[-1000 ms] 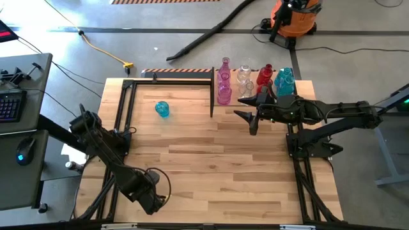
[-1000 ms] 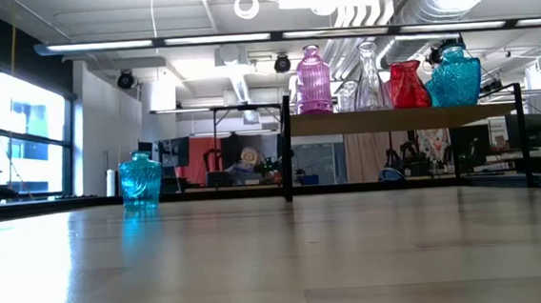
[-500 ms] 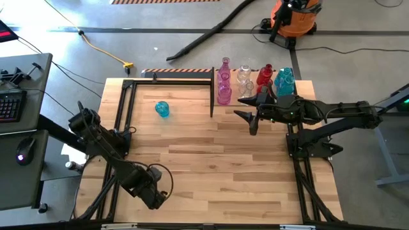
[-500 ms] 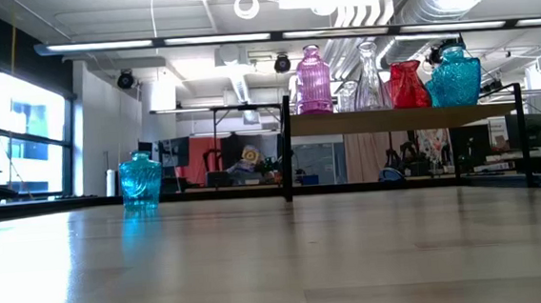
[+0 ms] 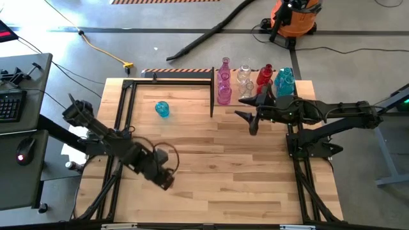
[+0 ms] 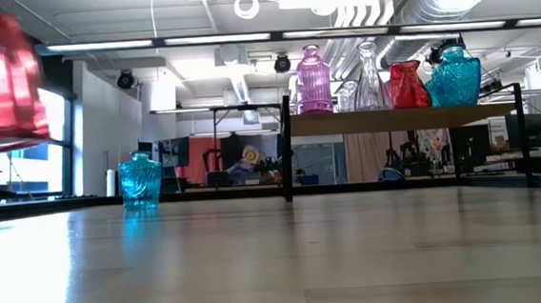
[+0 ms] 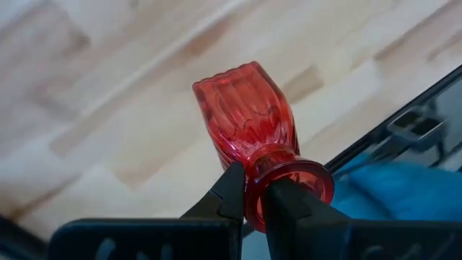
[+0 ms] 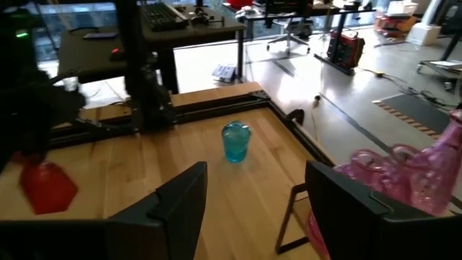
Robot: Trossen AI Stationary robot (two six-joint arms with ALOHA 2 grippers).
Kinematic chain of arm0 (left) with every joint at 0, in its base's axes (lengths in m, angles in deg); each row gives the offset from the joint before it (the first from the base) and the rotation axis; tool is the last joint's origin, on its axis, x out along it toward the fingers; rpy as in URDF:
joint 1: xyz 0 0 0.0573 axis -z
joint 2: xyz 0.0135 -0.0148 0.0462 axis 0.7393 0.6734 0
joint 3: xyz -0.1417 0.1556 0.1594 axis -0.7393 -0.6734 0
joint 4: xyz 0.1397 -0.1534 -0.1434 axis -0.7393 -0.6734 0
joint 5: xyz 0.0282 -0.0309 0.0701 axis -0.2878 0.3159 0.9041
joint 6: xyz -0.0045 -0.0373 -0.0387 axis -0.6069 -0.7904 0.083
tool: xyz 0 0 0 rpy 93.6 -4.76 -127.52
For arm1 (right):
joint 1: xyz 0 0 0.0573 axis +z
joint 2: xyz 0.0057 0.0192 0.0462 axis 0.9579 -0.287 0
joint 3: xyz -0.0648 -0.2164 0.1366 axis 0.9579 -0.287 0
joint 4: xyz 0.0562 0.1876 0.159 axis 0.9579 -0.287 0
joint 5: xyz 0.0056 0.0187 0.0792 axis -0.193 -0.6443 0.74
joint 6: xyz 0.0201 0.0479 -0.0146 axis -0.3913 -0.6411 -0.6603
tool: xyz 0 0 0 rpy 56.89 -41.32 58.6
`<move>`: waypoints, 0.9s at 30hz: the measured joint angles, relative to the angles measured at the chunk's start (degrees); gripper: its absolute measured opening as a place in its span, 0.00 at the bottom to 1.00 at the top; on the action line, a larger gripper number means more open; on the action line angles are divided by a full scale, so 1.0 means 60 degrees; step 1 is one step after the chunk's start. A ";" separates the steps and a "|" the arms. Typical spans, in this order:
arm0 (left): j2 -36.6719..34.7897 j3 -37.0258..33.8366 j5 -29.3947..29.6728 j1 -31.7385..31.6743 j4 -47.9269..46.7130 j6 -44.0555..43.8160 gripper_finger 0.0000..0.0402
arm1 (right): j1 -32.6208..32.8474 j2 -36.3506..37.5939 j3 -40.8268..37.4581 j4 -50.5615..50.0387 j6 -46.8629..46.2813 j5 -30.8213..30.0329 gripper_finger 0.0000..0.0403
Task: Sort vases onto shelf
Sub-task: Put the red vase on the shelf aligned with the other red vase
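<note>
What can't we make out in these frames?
- Red vase: the left wrist view shows the left gripper shut on its neck, fingers covering the neck; in the low view it is blurred and cut off by the picture's edge; in the high view the arm hides it.
- Vases on the shelf: they overlap in the high view, so no exact count.
- Right gripper: open, fingertips out of frame in the low view.
</note>
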 joint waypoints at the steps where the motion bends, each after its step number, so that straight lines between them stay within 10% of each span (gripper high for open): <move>1: -0.0098 0.0000 0.0072 -0.0187 0.0007 0.0168 0.04 | 0.0000 0.0000 0.0000 0.0000 -0.0003 0.0142 0.54; 27: -0.1074 0.0007 -0.0176 -0.4536 0.2793 0.5503 0.04 | 0.0000 -0.0745 0.0000 0.1678 -0.0402 0.1558 0.54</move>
